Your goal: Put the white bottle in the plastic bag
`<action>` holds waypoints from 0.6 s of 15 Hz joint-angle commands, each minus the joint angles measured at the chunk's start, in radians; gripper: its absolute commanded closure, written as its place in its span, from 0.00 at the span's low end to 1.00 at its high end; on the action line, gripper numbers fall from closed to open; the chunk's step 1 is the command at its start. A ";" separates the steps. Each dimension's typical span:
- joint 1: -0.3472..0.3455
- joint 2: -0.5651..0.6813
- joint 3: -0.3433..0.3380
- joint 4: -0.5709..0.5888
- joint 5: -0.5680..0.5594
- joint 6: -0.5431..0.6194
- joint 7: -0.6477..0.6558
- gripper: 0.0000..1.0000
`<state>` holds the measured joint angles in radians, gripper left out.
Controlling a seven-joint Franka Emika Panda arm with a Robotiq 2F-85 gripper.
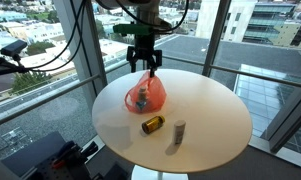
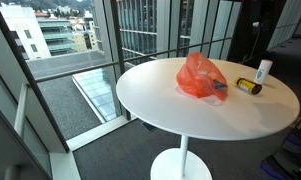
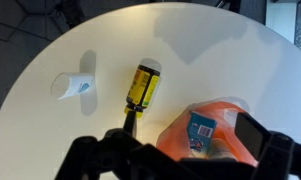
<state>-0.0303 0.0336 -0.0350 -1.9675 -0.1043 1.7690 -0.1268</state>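
**Ext. view:** gripper (image 1: 142, 58) is hovering w/ fingers spread just above bag (image 1: 148, 96) at mid-table. White bottle (image 1: 141, 98) is showing through the film, i.e. inside, so the drop is prob. done.

**Ext. view:** bag (image 2: 198, 76) is slumping round its load. Amber bottle (image 2: 248, 87) & cylinder (image 2: 263, 70) are sitting just right, not needed.

**Wrist view:** spread fingers (image 3: 88, 160) are flanking the bag (image 3: 222, 112), gripping nothing. A small box's (image 3: 200, 131) blue label is facing up.

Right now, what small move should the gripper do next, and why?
Probably lift the gripper straight up, clear of the plastic bag. The white bottle seems to lie inside the bag already, seen through the plastic. The gripper is open just above the bag and holds nothing, so likely nothing is left to place.
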 commanded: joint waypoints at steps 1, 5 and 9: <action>-0.019 -0.132 -0.018 -0.078 0.000 0.009 -0.025 0.00; -0.024 -0.198 -0.034 -0.101 0.006 0.003 -0.018 0.00; -0.019 -0.182 -0.031 -0.084 0.000 -0.003 -0.002 0.00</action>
<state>-0.0476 -0.1490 -0.0675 -2.0539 -0.1043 1.7690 -0.1284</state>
